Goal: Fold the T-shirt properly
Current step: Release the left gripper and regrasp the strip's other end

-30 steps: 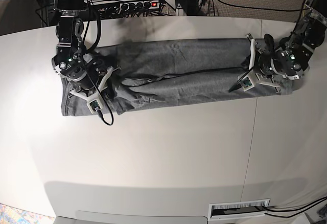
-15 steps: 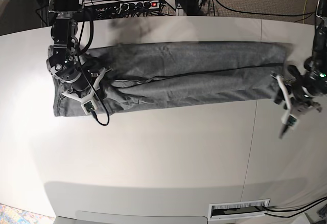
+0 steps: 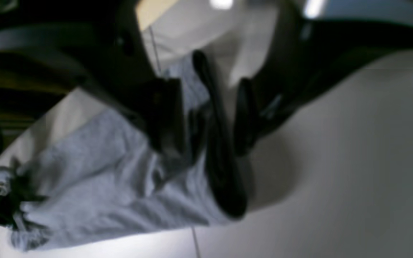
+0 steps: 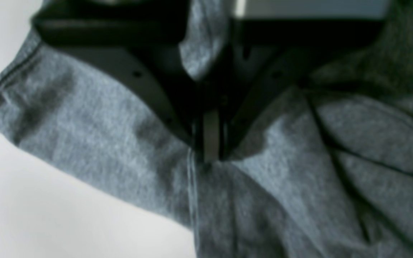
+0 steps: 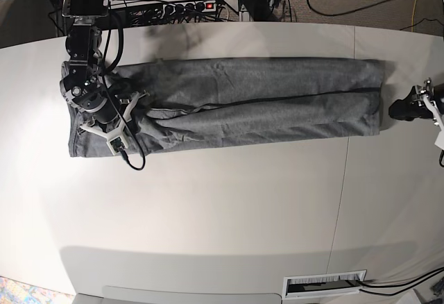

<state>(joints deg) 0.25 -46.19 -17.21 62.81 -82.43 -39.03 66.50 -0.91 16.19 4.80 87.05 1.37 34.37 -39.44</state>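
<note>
The grey T-shirt (image 5: 263,103) lies in a long folded strip across the white table (image 5: 222,214). My right gripper (image 5: 104,118) is on the shirt's left end. In the right wrist view its jaws (image 4: 210,141) are closed together on a pinch of the grey cloth (image 4: 281,172). My left gripper (image 5: 397,110) is just off the shirt's right end, over bare table. In the left wrist view it (image 3: 206,147) is open, its fingers (image 3: 167,118) apart. The shirt's end (image 3: 113,179) lies beyond them, with a dark shadowed edge between the fingers.
A power strip (image 5: 184,5) and cables lie behind the table's far edge. A seam (image 5: 343,186) runs across the table on the right. A white slotted panel (image 5: 325,284) sits at the near edge.
My left gripper has let go of the shirt's right end and pulled away to the right. My right gripper has drawn the left end a little further left, and the strip lies straighter.
</note>
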